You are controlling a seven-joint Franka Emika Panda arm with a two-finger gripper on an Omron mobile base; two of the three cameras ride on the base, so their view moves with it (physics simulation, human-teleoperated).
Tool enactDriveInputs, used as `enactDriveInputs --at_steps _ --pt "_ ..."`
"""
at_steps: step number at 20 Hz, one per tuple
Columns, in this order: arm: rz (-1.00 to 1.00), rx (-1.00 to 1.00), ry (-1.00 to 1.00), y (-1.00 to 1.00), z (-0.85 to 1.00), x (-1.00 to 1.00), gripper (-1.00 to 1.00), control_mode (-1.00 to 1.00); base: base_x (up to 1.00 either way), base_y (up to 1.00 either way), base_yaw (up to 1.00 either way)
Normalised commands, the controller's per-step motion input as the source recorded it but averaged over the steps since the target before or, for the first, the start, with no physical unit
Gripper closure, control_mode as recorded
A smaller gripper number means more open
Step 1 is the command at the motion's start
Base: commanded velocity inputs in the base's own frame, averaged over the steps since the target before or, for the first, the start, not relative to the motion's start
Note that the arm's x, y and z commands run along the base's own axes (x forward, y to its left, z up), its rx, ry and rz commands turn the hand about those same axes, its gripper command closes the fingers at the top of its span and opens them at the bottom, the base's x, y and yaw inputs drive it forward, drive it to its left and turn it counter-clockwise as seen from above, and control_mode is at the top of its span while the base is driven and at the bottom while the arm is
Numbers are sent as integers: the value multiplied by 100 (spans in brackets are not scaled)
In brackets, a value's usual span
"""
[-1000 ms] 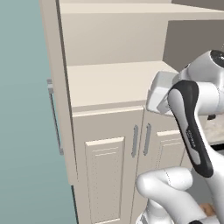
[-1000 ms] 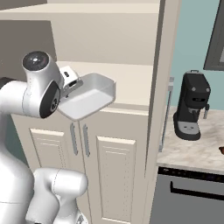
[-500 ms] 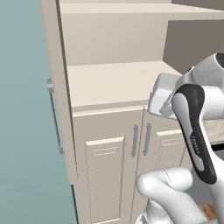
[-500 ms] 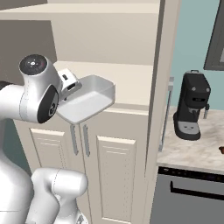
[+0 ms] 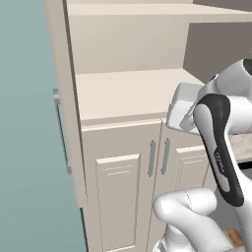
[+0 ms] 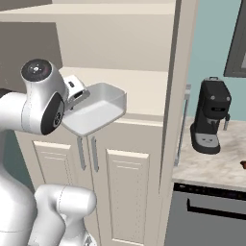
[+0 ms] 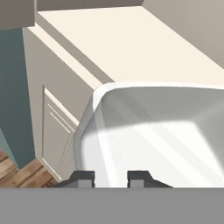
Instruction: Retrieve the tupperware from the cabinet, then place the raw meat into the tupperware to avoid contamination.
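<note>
Cream cabinet (image 6: 144,101) shelf ahead; my claw (image 7: 111,177) pinches the tupperware (image 6: 96,113) by its rim wall, carrying it clear of the shelf edge, mouth upward, ready for meat. Coffee machine (image 6: 211,115) at three o'clock.

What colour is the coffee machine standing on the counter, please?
Black; the coffee machine shows best in the right base view.

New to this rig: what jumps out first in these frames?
The white tupperware, held by its wall in the gripper and hanging in the air in front of the open cabinet shelf, above the lower doors. Next, the black coffee machine on the marble counter to the right, with a small dark lump at that counter's far right edge, too small to identify.
</note>
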Motion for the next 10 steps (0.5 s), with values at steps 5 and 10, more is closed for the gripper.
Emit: enactDriveInputs --at_steps 5,10 --pt "0 0 0 0 0 0 100 100 -7 -1 0" --pt "0 0 0 0 0 0 100 100 -46 -17 0"
